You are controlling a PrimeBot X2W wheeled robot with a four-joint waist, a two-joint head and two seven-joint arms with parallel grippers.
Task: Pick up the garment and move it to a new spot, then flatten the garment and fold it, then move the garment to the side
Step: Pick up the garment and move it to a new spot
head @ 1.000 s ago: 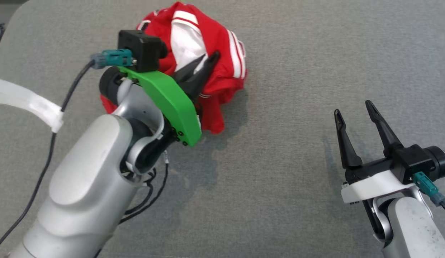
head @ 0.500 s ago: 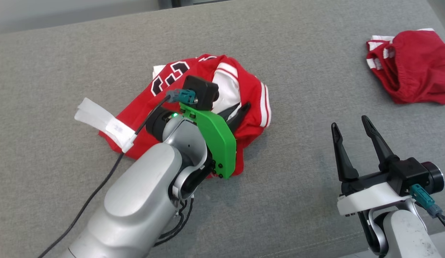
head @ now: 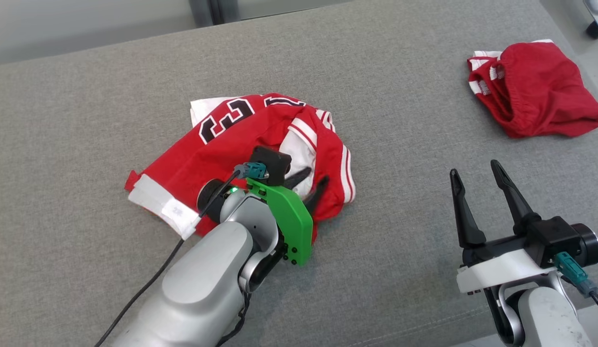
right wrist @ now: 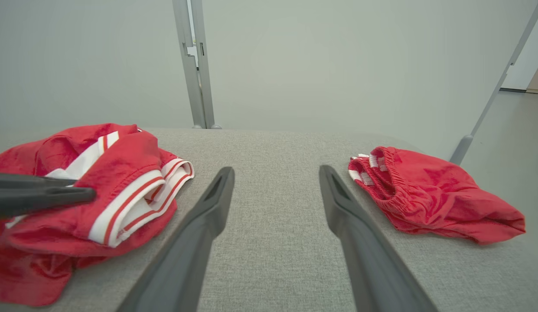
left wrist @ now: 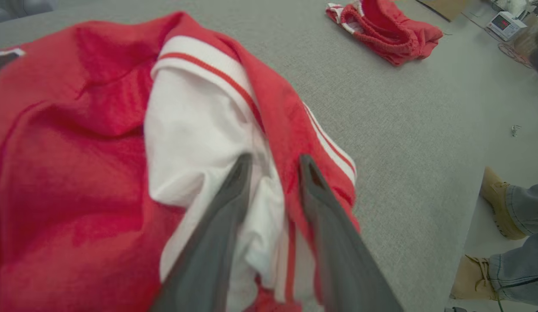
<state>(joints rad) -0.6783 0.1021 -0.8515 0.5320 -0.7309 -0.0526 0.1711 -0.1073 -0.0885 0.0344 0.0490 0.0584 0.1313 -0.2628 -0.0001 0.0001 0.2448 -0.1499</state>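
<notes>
Head view, set against a second ago: shifted a little by camera motion, but the cloth itself moved too. Left claw (head: 315,176) no longer pressed together as it was then. Jaws now parted a little, tips down on the garment (head: 241,140), with white lining lying loose in the gap rather than pinched, as seen closer in the left wrist view. Garment down on the grey counter (head: 400,120), near the middle, rumpled, number side up, a white hem poking out at its left end. Right claw (head: 474,168) spread wide and empty, over bare counter at the right, well apart from the garment. Second red piece (head: 535,86) bunched near the far right corner.

Reads as the release that ends the move to a new spot. Flattening and folding not yet begun. Next, probably: lift the left claw clear without dragging the lining along, then bring both claws to the edges to spread the cloth.
</notes>
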